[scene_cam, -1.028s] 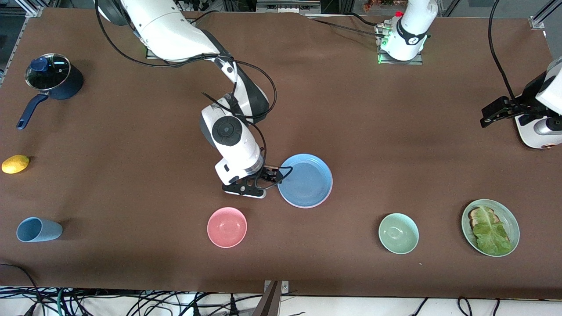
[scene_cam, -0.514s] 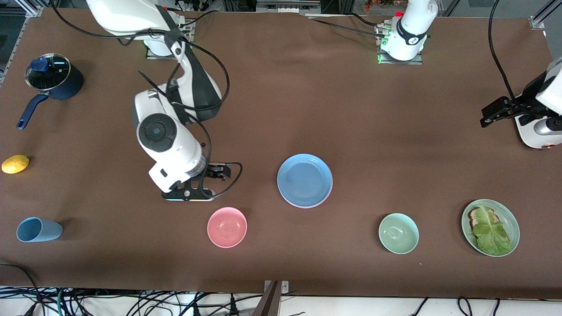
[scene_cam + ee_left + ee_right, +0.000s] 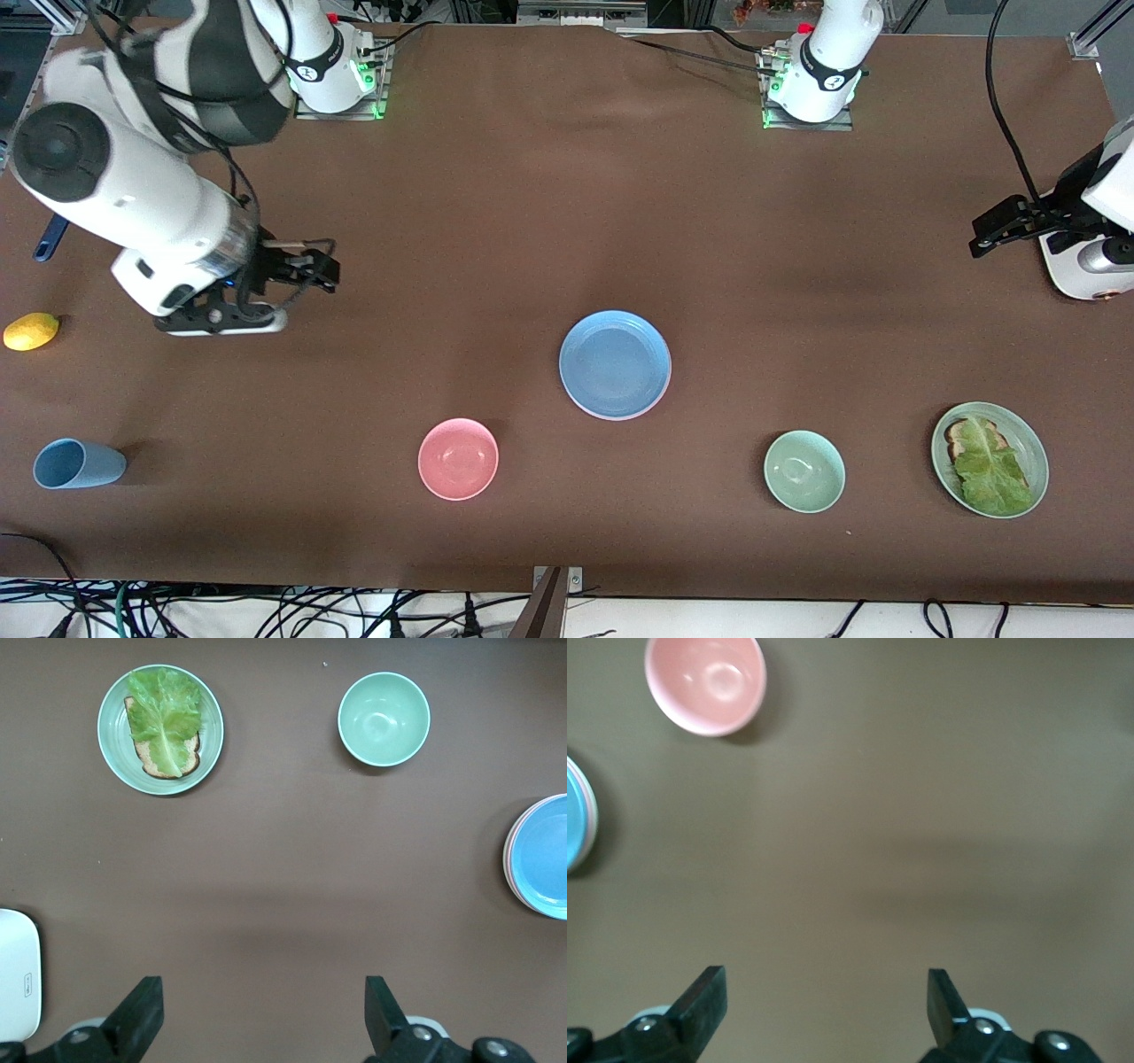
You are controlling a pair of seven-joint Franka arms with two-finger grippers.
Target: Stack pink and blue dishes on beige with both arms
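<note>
Both Grippers Open, Plates Stacked

Right gripper (image 3: 301, 270) hangs over bare table at its arm's end, jaws spread, empty. Left gripper (image 3: 992, 232) waits likewise open. Mid-table, the blue plate (image 3: 615, 363) tops the stack; a pink plate (image 3: 507, 855) rim peeks beneath; beige is hidden.

Both arms glossy white; right arm (image 3: 133, 190) has a round dark-grey joint cap, black band and looped black cables. Left arm (image 3: 1099, 230) is white with a silver joint end. Bases glow green; each gripper black, right gripper (image 3: 306, 270), left gripper (image 3: 979, 237).
</note>
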